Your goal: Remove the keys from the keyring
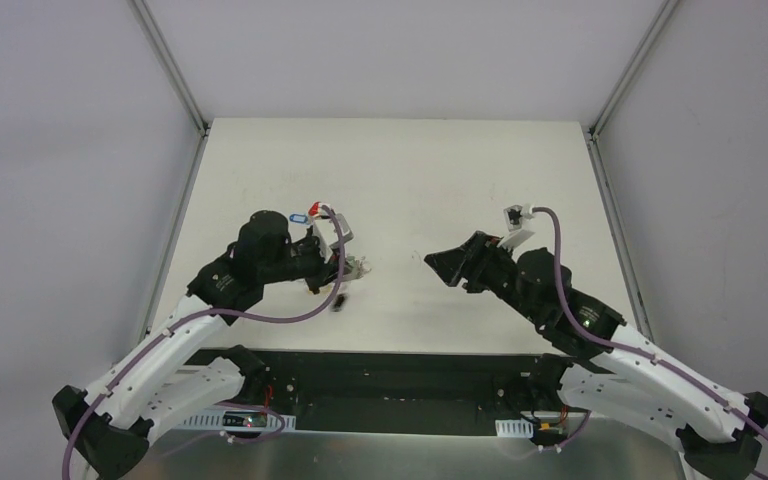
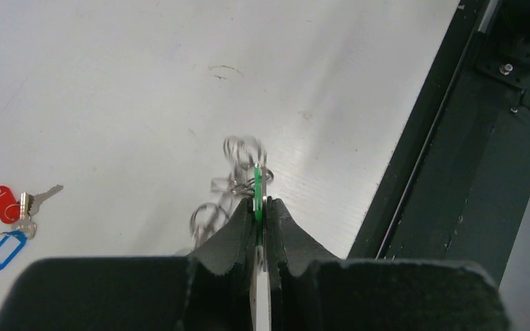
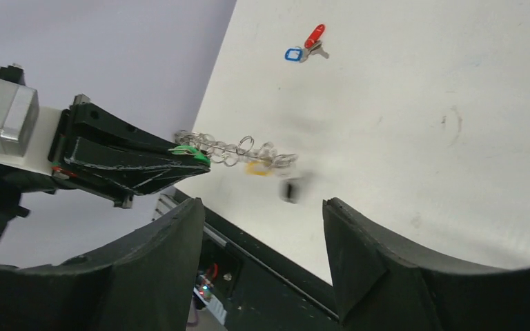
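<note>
Left gripper [image 2: 261, 205] clenched on the green key [image 2: 257, 186] — the keyring [image 3: 238, 147] hangs strung out beyond its tips, long axis pointing toward the right arm. Right gripper [image 3: 263, 207] released and empty, set apart, facing the ring's free end — black key nearest it.

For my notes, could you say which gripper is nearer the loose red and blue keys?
Left: the left gripper, clamping the green key, is near the loose keys; the right gripper, open, is farther off.
</note>
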